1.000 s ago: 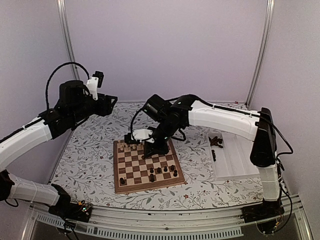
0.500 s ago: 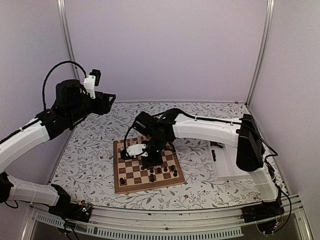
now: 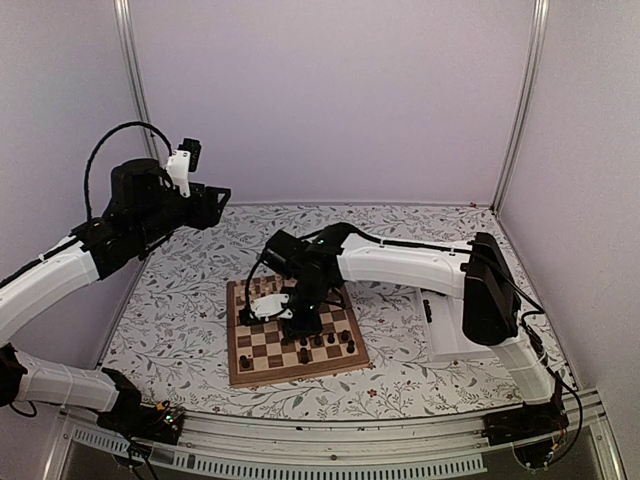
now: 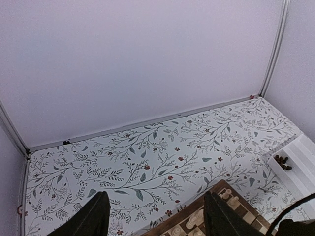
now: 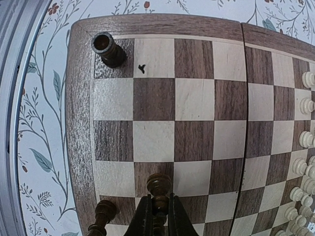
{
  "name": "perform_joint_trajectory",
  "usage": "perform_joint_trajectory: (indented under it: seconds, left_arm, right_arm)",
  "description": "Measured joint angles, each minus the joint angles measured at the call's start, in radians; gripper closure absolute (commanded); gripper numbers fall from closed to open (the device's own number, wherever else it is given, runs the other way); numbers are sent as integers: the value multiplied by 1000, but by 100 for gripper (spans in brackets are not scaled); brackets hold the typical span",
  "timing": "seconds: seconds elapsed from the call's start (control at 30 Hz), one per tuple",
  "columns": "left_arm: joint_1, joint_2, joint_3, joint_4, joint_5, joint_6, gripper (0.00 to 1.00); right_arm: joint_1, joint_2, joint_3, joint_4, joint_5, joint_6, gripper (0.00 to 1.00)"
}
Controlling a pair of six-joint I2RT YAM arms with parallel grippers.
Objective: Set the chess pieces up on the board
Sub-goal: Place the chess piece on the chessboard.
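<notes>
Dark pieces (image 3: 318, 341): several stood upright on the near rows of the board, with a castle-shaped one (image 5: 108, 49) alone on the near left corner square.
Board (image 3: 300, 375): it lay on the flowered cloth (image 3: 170, 310) in front of both arms, near the middle of the table.
Right gripper (image 5: 157, 209): it was low over the board, its fingers (image 5: 143, 216) drawn narrow on either side of a dark chessman.
Held piece (image 5: 159, 186): it was upright between those fingers, over the near rows and just beside another dark piece (image 5: 101, 216). I could not tell whether its base touched the wood.
Pale pieces (image 5: 305, 105): they were lined up along the board's far rows.
Tray (image 3: 448, 340): it was white, to the right of the board, with a few dark pieces (image 4: 281, 161) at its far end.
Left gripper (image 4: 155, 221): it was raised high over the far left of the cloth, its fingers (image 4: 91, 219) wide apart with nothing between them.
</notes>
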Motion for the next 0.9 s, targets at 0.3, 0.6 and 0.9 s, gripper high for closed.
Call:
perform_joint_trajectory:
  seconds: [0.3,0.6,0.9]
  left_arm:
    - [4,-6,0,0,1,0,33]
    - [8,-6,0,0,2,0,33]
    - [13,-3,0,0,10,0,33]
  right_arm:
    - [5,26,5,-11,0,0,73]
    - [9,26,23,-15,0,0,65]
    - [9,26,31,-19,-7,0,63]
